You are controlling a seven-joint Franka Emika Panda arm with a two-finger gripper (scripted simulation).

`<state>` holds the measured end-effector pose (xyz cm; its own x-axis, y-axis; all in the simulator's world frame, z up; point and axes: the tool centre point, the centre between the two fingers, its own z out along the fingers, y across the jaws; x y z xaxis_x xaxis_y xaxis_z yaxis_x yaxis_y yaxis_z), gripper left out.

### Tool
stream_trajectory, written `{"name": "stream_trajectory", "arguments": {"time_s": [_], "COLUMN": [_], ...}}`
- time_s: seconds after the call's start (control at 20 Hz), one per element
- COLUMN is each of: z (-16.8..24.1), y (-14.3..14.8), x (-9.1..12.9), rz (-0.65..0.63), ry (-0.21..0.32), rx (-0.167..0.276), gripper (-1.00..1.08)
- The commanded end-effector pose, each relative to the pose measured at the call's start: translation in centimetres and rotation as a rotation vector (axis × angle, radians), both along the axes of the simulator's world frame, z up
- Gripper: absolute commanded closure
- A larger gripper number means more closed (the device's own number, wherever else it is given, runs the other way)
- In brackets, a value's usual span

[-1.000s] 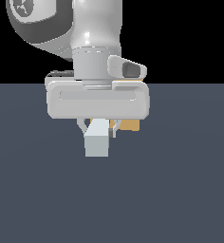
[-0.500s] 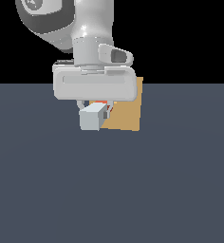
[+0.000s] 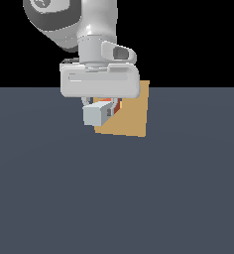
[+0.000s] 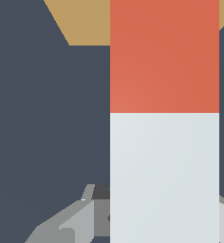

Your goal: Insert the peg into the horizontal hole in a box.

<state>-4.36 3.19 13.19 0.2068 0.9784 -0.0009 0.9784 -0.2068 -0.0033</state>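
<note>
Pegs: one (image 3: 96, 114), a square bar with a pale end and a red end, held under the pincer (image 3: 100, 110).
Boxes: one (image 3: 131, 115), a tan block just behind the pincer, on the exterior view's right of it.
Holes: none can be counted; the pincer and the peg cover that part of the box face.
Pincers: one, on the single white arm (image 3: 84, 25).
Arms: one.
Floors: one flat dark grey surface (image 3: 139, 198) below the pincer.
</note>
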Motion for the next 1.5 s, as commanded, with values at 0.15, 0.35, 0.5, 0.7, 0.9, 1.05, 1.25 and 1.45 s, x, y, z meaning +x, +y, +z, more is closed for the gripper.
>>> {"name": "stream_trajectory", "arguments": {"time_s": [0.15,0.35,0.5,0.7,0.9,1.05,1.25,1.45], "z": [0.3,0.2,0.5,0.3,0.3,0.3,0.4,0.4], "y": [0.3,0.3,0.3,0.3,1.2,2.7,5.7,9.0], "x": [0.2,0.1,0.3,0.2,0.4,0.7,1.3,2.0], "rz": [-0.008,-0.007,-0.007,-0.007,-0.007,-0.007,-0.008,-0.008], "ry": [-0.003,-0.001,-0.007,-0.002,-0.002,-0.003,-0.004,-0.006], "rx": [0.0,0.0,0.001,0.001,0.001,0.001,0.002,0.002], "gripper": [1.08,1.08,1.08,1.08,1.08,1.08,1.08,1.08]}}
